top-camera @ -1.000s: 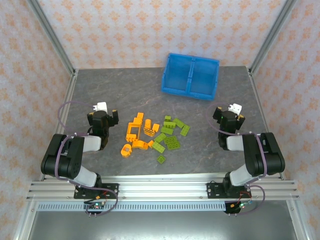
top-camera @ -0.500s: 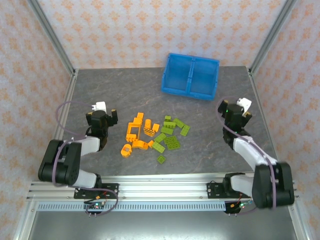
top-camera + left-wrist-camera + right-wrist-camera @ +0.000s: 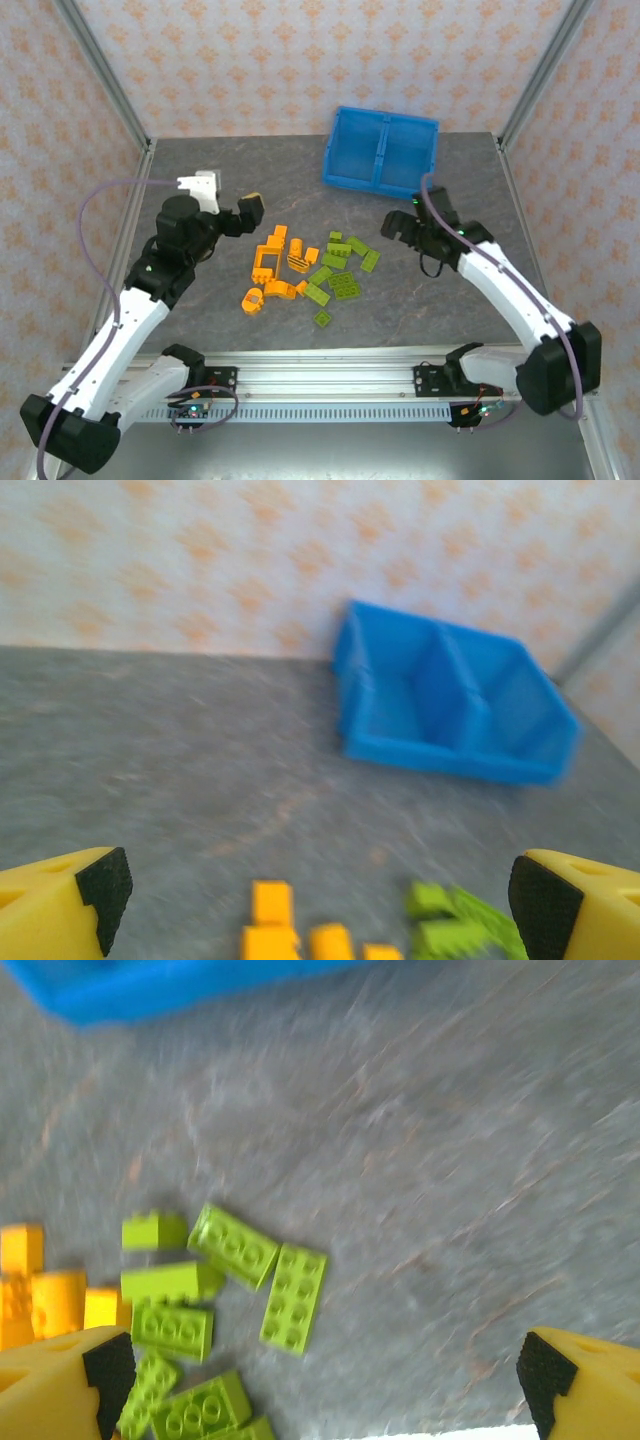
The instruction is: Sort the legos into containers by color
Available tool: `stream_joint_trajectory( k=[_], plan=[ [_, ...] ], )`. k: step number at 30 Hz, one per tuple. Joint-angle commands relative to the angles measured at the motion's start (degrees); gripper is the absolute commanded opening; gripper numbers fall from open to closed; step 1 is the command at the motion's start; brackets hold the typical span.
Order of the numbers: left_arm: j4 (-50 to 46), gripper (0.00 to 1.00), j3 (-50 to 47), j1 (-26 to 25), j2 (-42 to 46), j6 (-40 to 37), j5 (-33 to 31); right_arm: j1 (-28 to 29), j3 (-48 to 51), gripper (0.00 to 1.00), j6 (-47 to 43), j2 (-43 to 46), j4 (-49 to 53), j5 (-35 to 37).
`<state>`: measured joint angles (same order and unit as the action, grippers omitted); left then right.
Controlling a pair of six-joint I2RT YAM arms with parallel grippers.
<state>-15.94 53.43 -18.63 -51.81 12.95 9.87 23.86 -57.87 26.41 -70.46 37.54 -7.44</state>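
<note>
Far left: a grey post (image 3: 100,70) is running up against the patterned wall (image 3: 300,60). A purple cable (image 3: 110,188) is looping off the left arm (image 3: 125,315), which is angling up from the rail (image 3: 320,375) over the left of the table (image 3: 400,315).

Left gripper (image 3: 235,212) is hanging just left of the pile. Its jaws are standing wide apart and holding nothing, with bare table lying between it and the nearest piece.

Centre: orange legos (image 3: 272,265) are lying in a loose cluster, with green legos (image 3: 340,270) crowding their right side (one green piece is sitting a little apart at the near edge). All are resting on the table, well in front of the bin (image 3: 352,168).

The bin is sitting at the far edge, right of centre, with a divider (image 3: 383,148) splitting it in two.

Right gripper (image 3: 405,238) is hanging just right of the green group, in front of the bin's right half, jaws spread wide and empty. Right arm (image 3: 510,290) is slanting back to the rail.

Views:
- **Left wrist camera** is looking low across the table. Left gripper (image 3: 320,895) is showing a fingertip in each bottom corner. Orange legos (image 3: 270,905) and green legos (image 3: 450,925) are sitting at the bottom edge, with the bin (image 3: 450,760) beyond, blurred.
- **Right wrist camera** is looking down past the right gripper (image 3: 325,1375). Studs are showing on the green legos (image 3: 240,1245), orange legos (image 3: 50,1300) are lying at the left edge, and the bin (image 3: 150,995) is running along the top.
</note>
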Motion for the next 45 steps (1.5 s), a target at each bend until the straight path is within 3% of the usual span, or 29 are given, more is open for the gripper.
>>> stream_joint_trajectory(
  k=[1,6,9,12,15,18,27,33,39,45],
  plan=[
    [-24.03,1.0,9.42,-2.92,-2.35,-4.54,11.19,4.68,-3.86,0.99,1.01,-5.14,6.16,0.91],
    [-36.2,1.0,17.41,-4.28,-6.02,-12.36,21.6,8.84,-4.72,0.99,1.35,-13.94,1.61,-0.39],
    [-38.3,0.99,16.92,-6.12,-7.38,-17.49,27.14,9.66,-6.36,0.99,1.67,-19.05,1.66,5.05],
    [-37.35,0.99,14.11,-10.14,-6.37,-22.6,26.87,9.63,-6.73,0.99,4.68,-22.63,1.74,9.63],
    [-33.69,0.99,9.65,-13.46,-4.5,-27.51,27.34,9.64,-5.38,0.98,6.5,-25.03,-1.49,7.46],
    [-30.76,0.99,6.81,-15.73,-4.02,-30.07,26.88,9.67,-4.49,0.91,8.18,-27.26,-3.64,6.53],
    [-25.55,0.99,0.03,-16.37,-1.81,-32.2,24.08,9.76,-3.98,0.75,9.76,-32.4,-5.78,5.79],
    [-22.35,0.99,-3.3,-16.35,1.47,-32.82,21.53,10.08,-0.1,0.65,10.68,-31.23,-7.58,4.02],
    [-21.56,0.99,-3.86,-16.35,2.07,-32.83,19.73,10.17,3.54,0.41,11.81,-29.39,-8.3,4.42],
    [-20.7,0.99,-4.29,-16.35,2.89,-33.21,21.38,10.16,5.55,0.34,12.42,-16.54,-8.0,9.51]
  ],
)
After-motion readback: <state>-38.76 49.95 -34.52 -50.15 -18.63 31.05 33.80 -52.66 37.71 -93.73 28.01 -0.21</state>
